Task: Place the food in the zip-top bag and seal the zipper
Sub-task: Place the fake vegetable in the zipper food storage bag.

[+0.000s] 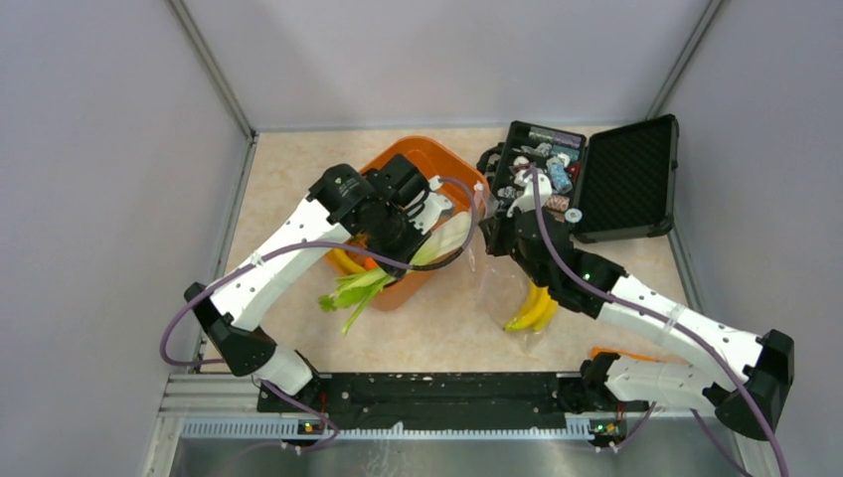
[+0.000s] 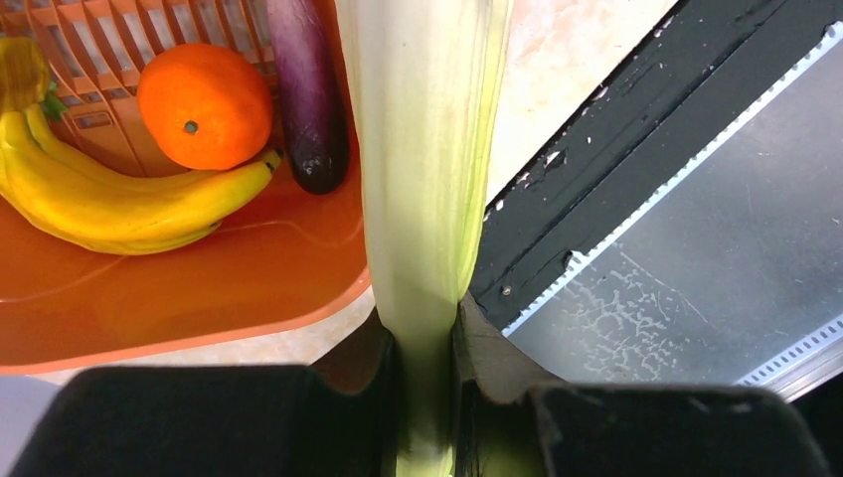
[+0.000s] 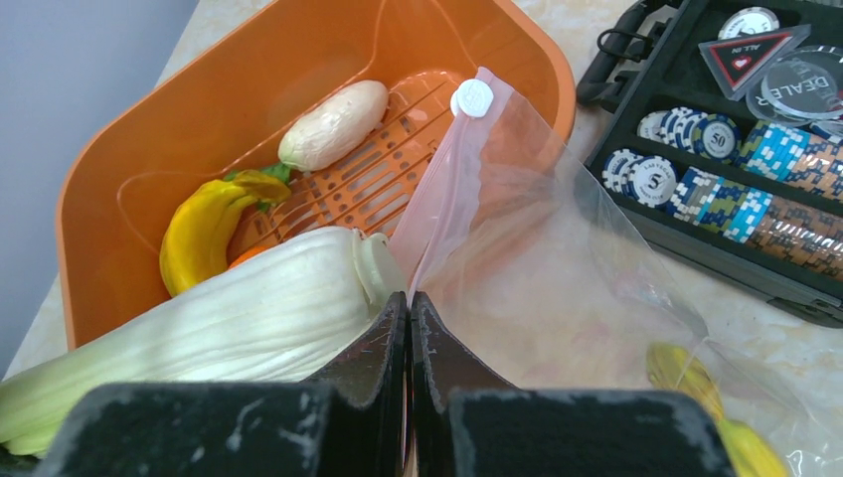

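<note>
My left gripper (image 1: 421,225) is shut on a pale green-and-white stalk (image 2: 422,149) and holds it over the orange basket's right rim. The stalk's white end (image 3: 288,303) is next to the bag mouth and its green leaves (image 1: 350,290) hang over the basket's front. My right gripper (image 3: 410,300) is shut on the pinkish zipper strip (image 3: 437,209) of the clear zip-top bag (image 3: 537,288) and holds that edge up beside the basket. A bunch of bananas (image 1: 530,308) lies inside the bag. In the basket lie more bananas (image 2: 109,194), an orange (image 2: 204,104), an eggplant (image 2: 308,89) and a whitish piece (image 3: 333,124).
The orange slotted basket (image 1: 398,159) stands at centre left. An open black case (image 1: 596,179) with poker chips (image 3: 716,194) stands right behind the bag. Grey walls close the table on three sides. The black arm rail (image 1: 437,390) runs along the near edge.
</note>
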Robot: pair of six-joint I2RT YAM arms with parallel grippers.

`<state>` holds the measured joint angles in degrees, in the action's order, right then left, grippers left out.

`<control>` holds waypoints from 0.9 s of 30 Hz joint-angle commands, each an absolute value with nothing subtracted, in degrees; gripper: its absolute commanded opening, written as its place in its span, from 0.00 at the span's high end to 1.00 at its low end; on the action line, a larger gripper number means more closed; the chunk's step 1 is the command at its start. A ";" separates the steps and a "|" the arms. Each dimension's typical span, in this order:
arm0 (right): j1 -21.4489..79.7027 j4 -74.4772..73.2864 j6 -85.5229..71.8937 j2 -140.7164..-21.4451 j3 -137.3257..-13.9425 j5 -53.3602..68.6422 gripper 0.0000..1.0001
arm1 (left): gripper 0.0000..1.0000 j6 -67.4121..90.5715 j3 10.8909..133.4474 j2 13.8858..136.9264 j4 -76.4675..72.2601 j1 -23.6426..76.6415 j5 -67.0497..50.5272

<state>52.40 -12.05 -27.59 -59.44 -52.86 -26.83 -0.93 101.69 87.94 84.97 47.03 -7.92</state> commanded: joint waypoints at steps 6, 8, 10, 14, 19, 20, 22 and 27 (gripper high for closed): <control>53.45 -9.49 -25.60 -59.96 -55.78 -25.98 1.00 | 1.00 -1.78 103.95 87.19 85.46 50.31 -7.23; 54.22 -9.34 -25.27 -59.94 -55.80 -27.34 1.00 | 0.99 -1.84 104.06 88.14 85.67 51.20 -6.77; 55.17 -9.19 -24.55 -59.89 -56.16 -29.28 1.00 | 0.99 -1.54 103.92 88.90 85.95 52.16 -5.29; 56.68 -10.24 -22.30 -60.26 -57.83 -32.55 1.00 | 0.99 -1.51 103.52 89.49 86.18 53.03 -3.39; 57.13 -10.61 -21.86 -60.04 -58.36 -34.76 1.00 | 0.99 -2.11 104.05 88.86 86.51 53.09 -1.18; 57.16 -10.17 -22.41 -59.69 -58.03 -35.24 1.00 | 0.99 -2.22 104.10 88.77 86.44 53.09 -1.30; 57.21 -8.55 -22.45 -59.04 -57.16 -33.61 1.00 | 0.99 -2.39 104.78 88.69 86.17 53.09 -3.17; 57.23 -5.27 -24.04 -58.74 -54.60 -28.18 1.00 | 0.97 -1.58 106.48 90.25 85.30 53.17 -2.00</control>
<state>56.51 -11.38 -23.09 -60.49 -55.59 -31.88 -1.65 103.24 89.56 86.94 52.84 -2.68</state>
